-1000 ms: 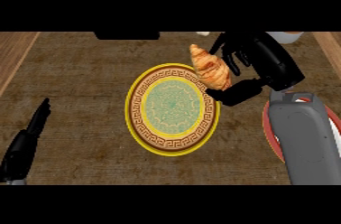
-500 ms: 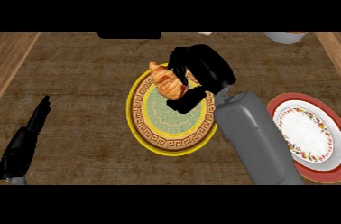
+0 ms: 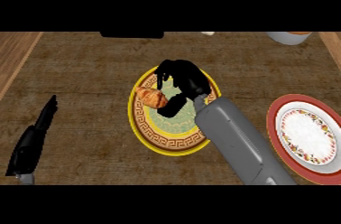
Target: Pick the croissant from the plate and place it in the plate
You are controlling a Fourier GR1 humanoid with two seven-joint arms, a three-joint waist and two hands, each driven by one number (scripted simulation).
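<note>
1. Steep downward look at a brown, woven-textured worktop (image 3: 93, 74), with the yellow-rimmed plate (image 3: 154, 136) near its middle as the landmark.
2. Yellow-rimmed plate: round, with a brown key-pattern band and a pale green centre.
3. Croissant (image 3: 152, 97): golden brown, over the upper-left part of the yellow-rimmed plate, reaching its rim.
4. Right hand (image 3: 181, 81): black, above the upper half of the yellow-rimmed plate, fingers curled down beside the croissant and thumb under its right end, so the croissant sits pinched between them; cannot tell whether the croissant touches the plate's surface.
5. Right forearm (image 3: 237, 142): grey, slanting from the lower right across the yellow-rimmed plate's right edge.
6. Red-rimmed plate (image 3: 282, 136): well to the right of the yellow-rimmed plate, white centre with a speckled band, partly cut by the right edge.
7. Left hand (image 3: 33, 138): black, far left of the yellow-rimmed plate near the lower-left edge, fingers straight and pointing up, resting, holding nothing.
8. Far side, beyond the yellow-rimmed plate: a dark object (image 3: 132, 34) and a pale bowl-like shape (image 3: 290, 37), both cut off.
</note>
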